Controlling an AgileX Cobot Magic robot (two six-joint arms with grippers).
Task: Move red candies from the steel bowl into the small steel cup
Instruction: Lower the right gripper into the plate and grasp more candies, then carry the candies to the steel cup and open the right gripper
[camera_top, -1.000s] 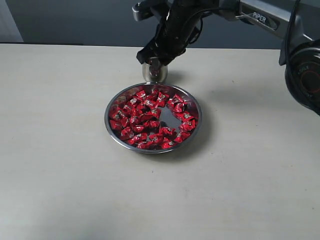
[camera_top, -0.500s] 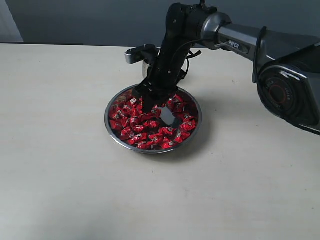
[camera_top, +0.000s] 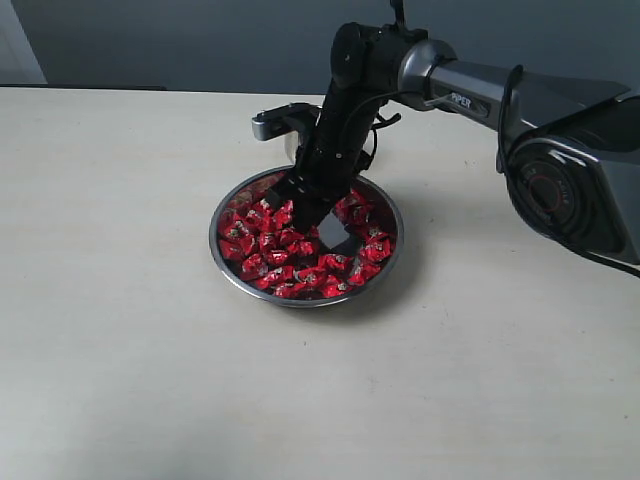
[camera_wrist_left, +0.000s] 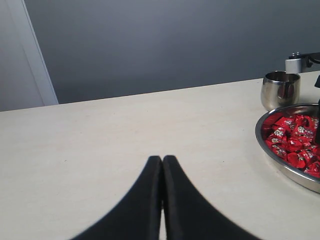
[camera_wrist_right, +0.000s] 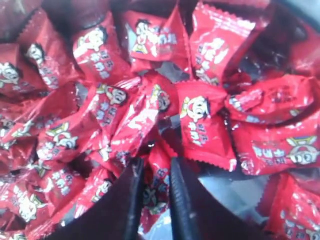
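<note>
Right tool (camera_top: 303, 226) is down in the bowl (camera_top: 214, 245), its black fingers (camera_wrist_right: 131, 200) sunk among the candies (camera_top: 268, 250) near the middle of the heap. Up close its two jaws stand only a narrow slot apart, and red foil shows in that slot. I cannot tell whether they pinch a candy or merely stand over one. Candies in crinkled wrappers with little pale cartoon faces crowd round the tips on all sides. Just beside the tool a small patch of bare steel shows on the bowl's floor.

Left tool (camera_wrist_left: 162, 160) is held well above the bare desk (camera_top: 120, 300), well off to the side of the bowl. Its jaws are pressed together with nothing between them.

The bowl sits about mid-desk, and the red heap covers most of its floor. The cup (camera_wrist_left: 281, 89) stands upright just beside the bowl's rim, on the side away from me. From where I stand the right arm hides most of it. Whether cup and bowl touch, and what lies inside the cup, I cannot make out.
</note>
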